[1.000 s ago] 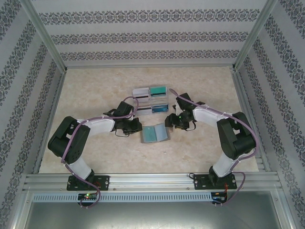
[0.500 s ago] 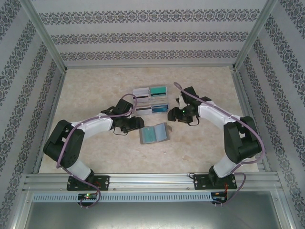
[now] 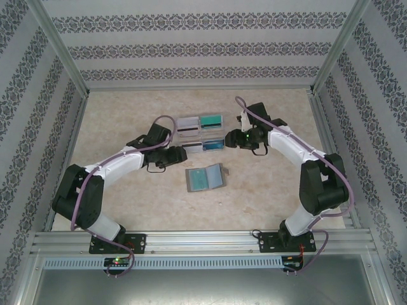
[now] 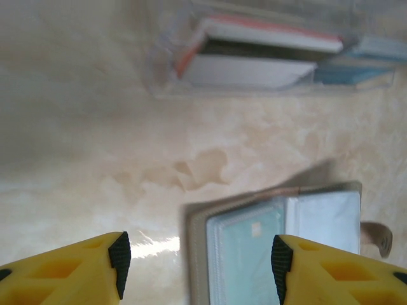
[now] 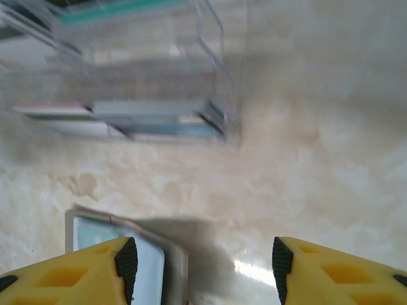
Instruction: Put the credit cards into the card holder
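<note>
Top external: the card holder (image 3: pixel 217 176) lies open between the arms with a teal card (image 3: pixel 201 180) already in it, and the rack (image 3: pixel 200 133) of credit cards sits just behind. Left wrist: left gripper (image 4: pixel 197 254) is spread and empty, near the holder. Right wrist: right gripper (image 5: pixel 200 260) is also spread and empty, facing the rack. I'd say it's fetching the next card, which needs a clean pinch on one card edge

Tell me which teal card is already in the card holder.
The single teal card lying in the open card holder, in its left pocket. The other teal cards sit apart in the clear rack, far right compartment.
</note>
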{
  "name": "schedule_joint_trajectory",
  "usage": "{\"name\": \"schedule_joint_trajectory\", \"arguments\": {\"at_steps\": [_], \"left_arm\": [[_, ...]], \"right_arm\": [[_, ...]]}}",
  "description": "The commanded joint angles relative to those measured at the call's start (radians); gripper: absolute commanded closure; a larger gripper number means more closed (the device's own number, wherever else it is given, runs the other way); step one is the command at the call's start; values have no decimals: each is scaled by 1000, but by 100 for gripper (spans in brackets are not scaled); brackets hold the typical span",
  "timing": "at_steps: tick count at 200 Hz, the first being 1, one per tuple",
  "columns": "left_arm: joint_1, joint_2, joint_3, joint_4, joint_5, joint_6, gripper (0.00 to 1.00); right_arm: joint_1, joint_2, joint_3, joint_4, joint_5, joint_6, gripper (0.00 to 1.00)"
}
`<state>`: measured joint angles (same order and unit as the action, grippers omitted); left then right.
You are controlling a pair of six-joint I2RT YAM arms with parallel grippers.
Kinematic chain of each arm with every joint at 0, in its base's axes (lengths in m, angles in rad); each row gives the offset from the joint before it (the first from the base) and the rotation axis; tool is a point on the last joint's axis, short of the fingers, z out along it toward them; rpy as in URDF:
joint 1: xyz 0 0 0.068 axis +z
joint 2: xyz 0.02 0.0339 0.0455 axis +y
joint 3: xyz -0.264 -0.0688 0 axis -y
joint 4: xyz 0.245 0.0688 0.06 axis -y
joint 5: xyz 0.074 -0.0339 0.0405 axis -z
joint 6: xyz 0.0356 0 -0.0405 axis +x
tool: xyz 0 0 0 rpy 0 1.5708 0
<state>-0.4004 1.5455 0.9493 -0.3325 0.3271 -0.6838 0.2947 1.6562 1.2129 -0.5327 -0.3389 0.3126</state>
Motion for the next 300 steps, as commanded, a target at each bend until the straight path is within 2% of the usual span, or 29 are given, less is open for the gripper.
{"name": "schedule_joint_trajectory", "arguments": {"at_steps": [1, 48, 81, 103, 151, 165, 186, 205, 235, 252, 300], "left_arm": [[63, 6, 67, 6, 6, 16, 38], [141, 117, 178, 55, 6, 33, 38], [144, 213, 248, 94, 36, 35, 40], [143, 246, 272, 98, 34, 40, 42], [144, 311, 297, 119, 74, 46, 48], [143, 319, 306, 110, 63, 62, 48], [144, 333, 314, 109, 51, 72, 48], [145, 358, 322, 121, 71, 72, 48], [144, 386, 337, 135, 90, 70, 49], [145, 395, 339, 143, 105, 65, 49], [144, 398, 327, 150, 113, 66, 49]], "right_arm": [[0, 35, 99, 65, 54, -121, 39], [23, 222, 354, 83, 102, -404, 38], [30, 309, 478, 80, 44, -576, 36], [43, 320, 525, 35, 31, -632, 36], [112, 252, 442, 30, 39, -684, 35], [108, 231, 389, 44, 44, -647, 36], [87, 182, 284, 84, -19, -574, 38], [112, 156, 217, 85, -19, -593, 39], [159, 187, 159, 82, 88, -644, 42], [183, 181, 89, 166, 201, -649, 42], [224, 184, 4, 349, 384, -685, 43]]}}
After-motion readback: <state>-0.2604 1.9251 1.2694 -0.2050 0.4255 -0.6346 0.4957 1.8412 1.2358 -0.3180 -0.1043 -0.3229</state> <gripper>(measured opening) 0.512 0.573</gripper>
